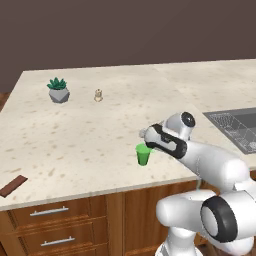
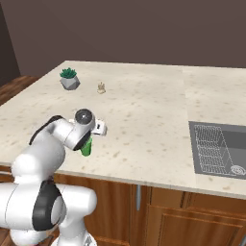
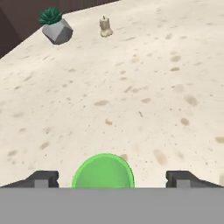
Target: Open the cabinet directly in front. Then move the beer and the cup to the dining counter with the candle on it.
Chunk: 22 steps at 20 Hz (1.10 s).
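The green cup (image 1: 143,155) (image 2: 87,148) (image 3: 103,171) stands upright on the beige speckled dining counter (image 1: 75,135) (image 2: 144,110) (image 3: 131,87), near its front edge. My gripper (image 1: 145,145) (image 2: 89,140) (image 3: 111,178) is open just above it. In the hand view its dark fingertips (image 3: 43,178) stand wide apart on either side of the rim, with a gap on each side. The small pale candle (image 1: 98,95) (image 2: 101,87) (image 3: 105,27) sits farther back on the same counter. The beer and the cabinet are out of view.
A spiky green plant in a grey pot (image 1: 58,90) (image 2: 69,79) (image 3: 54,26) stands left of the candle. A sink with a rack (image 1: 235,127) (image 2: 218,149) lies to the right. A brown flat bar (image 1: 12,185) rests at the front left edge, above drawers (image 1: 50,220).
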### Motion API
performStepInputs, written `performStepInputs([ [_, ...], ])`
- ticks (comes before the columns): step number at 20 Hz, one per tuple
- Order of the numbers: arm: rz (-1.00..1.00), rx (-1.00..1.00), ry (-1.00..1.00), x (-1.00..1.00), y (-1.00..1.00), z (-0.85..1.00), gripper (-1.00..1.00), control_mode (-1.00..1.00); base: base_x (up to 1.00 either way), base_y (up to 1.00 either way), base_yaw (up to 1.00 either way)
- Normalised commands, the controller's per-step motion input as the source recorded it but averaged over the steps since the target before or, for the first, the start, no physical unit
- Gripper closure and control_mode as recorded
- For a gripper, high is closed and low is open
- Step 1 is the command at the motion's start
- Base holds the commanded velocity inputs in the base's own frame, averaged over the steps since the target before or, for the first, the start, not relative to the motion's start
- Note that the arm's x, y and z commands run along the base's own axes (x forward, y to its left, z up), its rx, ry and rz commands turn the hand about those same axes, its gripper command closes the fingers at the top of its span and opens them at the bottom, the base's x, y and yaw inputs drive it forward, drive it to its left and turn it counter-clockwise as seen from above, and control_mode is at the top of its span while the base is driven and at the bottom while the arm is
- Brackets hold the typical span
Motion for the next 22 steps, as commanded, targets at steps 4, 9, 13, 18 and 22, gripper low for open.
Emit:
performStepInputs([
  [4, -0.07, 0.09, -0.46, -0.91, -0.15, 1.0, -1.0, -1.0, 0.0, 0.0, 0.0],
  [9, -0.13, 0.07, -0.62, -0.95, -0.14, 0.88, -1.0, -1.0, 0.0, 0.0, 0.0],
  [13, -0.12, 0.03, -0.33, -0.46, -0.04, 0.38, -1.0, -1.0, 0.0, 0.0, 0.0],
  [18, -0.06, 0.06, 0.03, 0.0, 0.0, 0.5, -1.0, -1.0, 0.0, 0.0, 0.0],
  [22, -0.05, 0.11, 0.32, -0.07, 0.0, 1.0, -1.0, -1.0, 0.0, 0.0, 0.0],
])
